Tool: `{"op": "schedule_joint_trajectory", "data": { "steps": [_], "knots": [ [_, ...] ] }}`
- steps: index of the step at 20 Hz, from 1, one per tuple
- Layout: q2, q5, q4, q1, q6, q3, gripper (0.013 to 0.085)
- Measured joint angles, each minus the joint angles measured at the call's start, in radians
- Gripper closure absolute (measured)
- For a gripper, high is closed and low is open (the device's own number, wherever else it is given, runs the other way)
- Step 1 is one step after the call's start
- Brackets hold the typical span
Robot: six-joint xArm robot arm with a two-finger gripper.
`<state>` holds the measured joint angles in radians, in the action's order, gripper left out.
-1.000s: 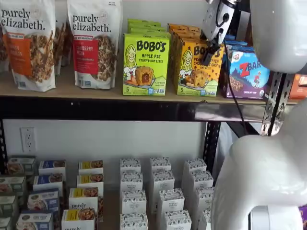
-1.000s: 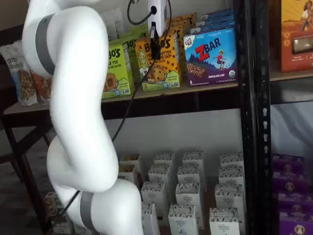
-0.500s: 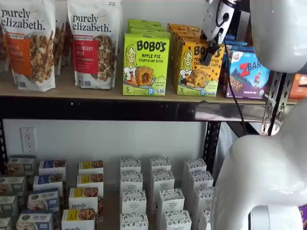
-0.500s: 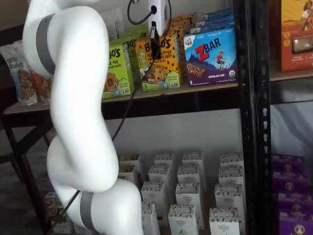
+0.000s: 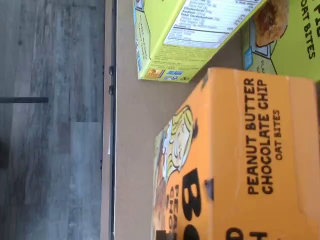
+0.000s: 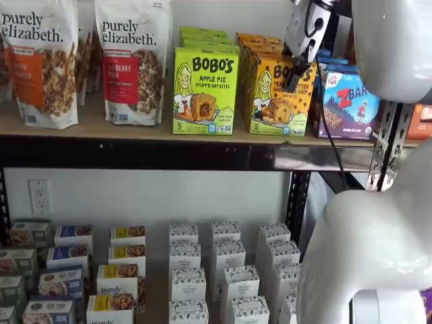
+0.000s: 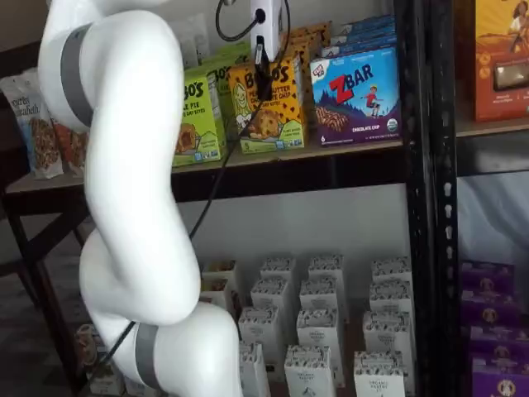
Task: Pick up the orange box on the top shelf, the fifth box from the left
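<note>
The orange box (image 6: 280,101) stands upright at the front of its row on the top shelf (image 6: 101,128), between a lime-green Bobo's box (image 6: 204,91) and a blue ZBar box (image 6: 347,104). My gripper (image 6: 293,74) comes down over its top from above. One black finger lies flat against the box's front face in both shelf views (image 7: 261,76); the other finger is hidden behind the box. The wrist view looks straight down on the orange box (image 5: 250,165), very close, with the shelf board (image 5: 135,140) beside it. The box rests on the shelf.
Two Purely Elizabeth granola bags (image 6: 131,61) stand at the left of the shelf. More orange and green cartons are lined up behind the front ones. Small white boxes (image 6: 223,270) fill the lower level. A black upright (image 7: 421,207) rises right of the ZBar box (image 7: 357,95).
</note>
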<state>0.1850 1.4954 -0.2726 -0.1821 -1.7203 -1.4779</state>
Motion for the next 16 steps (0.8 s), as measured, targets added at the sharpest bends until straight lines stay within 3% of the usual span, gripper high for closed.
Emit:
{"op": "schedule_joint_trajectory", "data": {
  "steps": [12, 16],
  "knots": [
    [0.002, 0.0, -0.004, 0.005, 0.005, 0.001, 0.041],
    [0.0, 0.0, -0.003, 0.008, 0.009, 0.0, 0.049]
  ]
}}
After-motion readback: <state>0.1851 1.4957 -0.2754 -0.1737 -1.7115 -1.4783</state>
